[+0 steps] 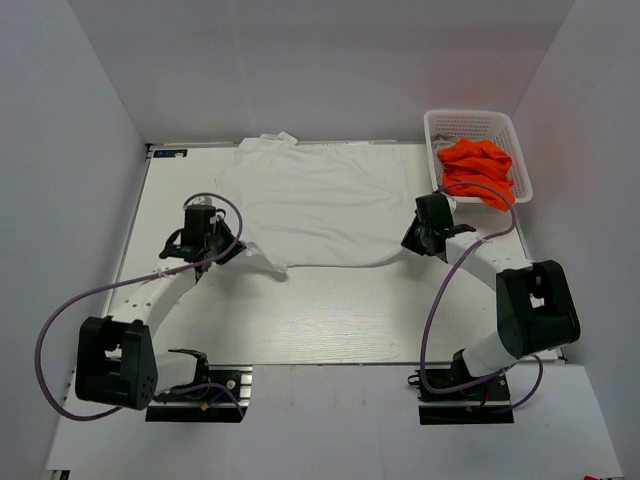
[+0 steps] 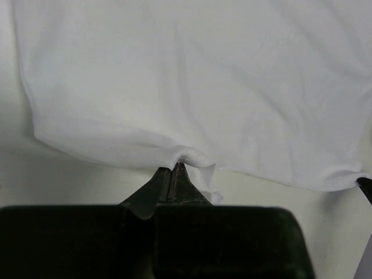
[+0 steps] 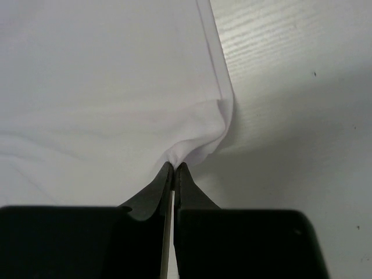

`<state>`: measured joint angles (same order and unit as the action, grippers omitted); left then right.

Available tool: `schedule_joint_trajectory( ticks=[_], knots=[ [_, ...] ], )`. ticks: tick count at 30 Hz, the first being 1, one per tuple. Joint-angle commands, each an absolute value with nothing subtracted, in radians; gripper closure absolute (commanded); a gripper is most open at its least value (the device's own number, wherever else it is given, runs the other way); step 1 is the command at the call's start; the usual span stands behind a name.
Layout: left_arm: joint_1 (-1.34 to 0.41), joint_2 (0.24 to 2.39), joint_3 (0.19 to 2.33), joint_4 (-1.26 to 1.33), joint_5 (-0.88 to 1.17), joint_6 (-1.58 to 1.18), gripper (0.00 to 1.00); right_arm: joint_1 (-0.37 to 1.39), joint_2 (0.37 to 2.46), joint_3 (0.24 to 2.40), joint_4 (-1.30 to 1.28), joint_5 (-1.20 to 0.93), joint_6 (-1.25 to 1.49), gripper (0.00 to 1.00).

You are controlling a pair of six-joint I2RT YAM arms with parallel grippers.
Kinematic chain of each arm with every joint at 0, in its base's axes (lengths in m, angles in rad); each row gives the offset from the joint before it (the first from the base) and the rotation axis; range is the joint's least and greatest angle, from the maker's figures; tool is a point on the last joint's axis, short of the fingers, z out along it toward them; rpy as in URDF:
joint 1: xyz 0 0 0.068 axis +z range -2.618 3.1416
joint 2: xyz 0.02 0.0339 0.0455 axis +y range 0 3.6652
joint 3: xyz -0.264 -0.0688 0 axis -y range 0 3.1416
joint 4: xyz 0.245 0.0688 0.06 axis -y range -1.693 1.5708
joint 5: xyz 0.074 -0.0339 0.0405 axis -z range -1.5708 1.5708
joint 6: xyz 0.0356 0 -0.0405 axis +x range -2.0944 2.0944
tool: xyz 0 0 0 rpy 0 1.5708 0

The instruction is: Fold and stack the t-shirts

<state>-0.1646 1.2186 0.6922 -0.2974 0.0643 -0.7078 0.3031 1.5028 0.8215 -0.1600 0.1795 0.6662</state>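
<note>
Jaws are fully pinched on both sides, each with a small pucker of cloth between the tips. The left gripper (image 2: 174, 170) has the near-left hem of the white t-shirt (image 1: 320, 200), and the right gripper (image 3: 174, 167) has the near-right hem corner, just inside the side edge. The shirt lies spread flat across the far half of the surface (image 1: 330, 320), collar at the far edge, hem toward the arm bases. No fold in it yet that I can see, only a few soft wrinkles. The orange t-shirt (image 1: 478, 172) sits bunched and unfolded in the basket (image 1: 470, 120) at the far-right corner, close to the right gripper. Progress reads as early: first shirt laid out and gripped at both lower corners, zero folds done, nothing stacked. My guess at the step in hand is lifting the hem and carrying it toward the collar for a first half fold. Left to do: finish folding the white one, pull the orange one out of the basket, spread it, fold it, set one on the other. Both bites look shallow, so a slip during the lift is the thing to watch.
</note>
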Motion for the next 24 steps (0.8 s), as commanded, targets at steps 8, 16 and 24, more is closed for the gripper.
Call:
schedule_joint_trajectory(
  ticks=[8, 16, 24],
  knots=[
    [-0.156, 1.42, 0.962, -0.271, -0.017, -0.68, 1.0, 0.298, 1.592, 1.024, -0.132, 0.279, 0.581, 1.0],
    [-0.147, 1.571, 1.158, -0.269, -0.139, -0.635, 1.0, 0.278, 1.741, 1.221, -0.156, 0.302, 0.545, 1.0],
    [-0.147, 1.729, 1.304, -0.138, -0.173, -0.499, 1.0, 0.259, 1.861, 1.364, -0.186, 0.287, 0.545, 1.0]
  ],
)
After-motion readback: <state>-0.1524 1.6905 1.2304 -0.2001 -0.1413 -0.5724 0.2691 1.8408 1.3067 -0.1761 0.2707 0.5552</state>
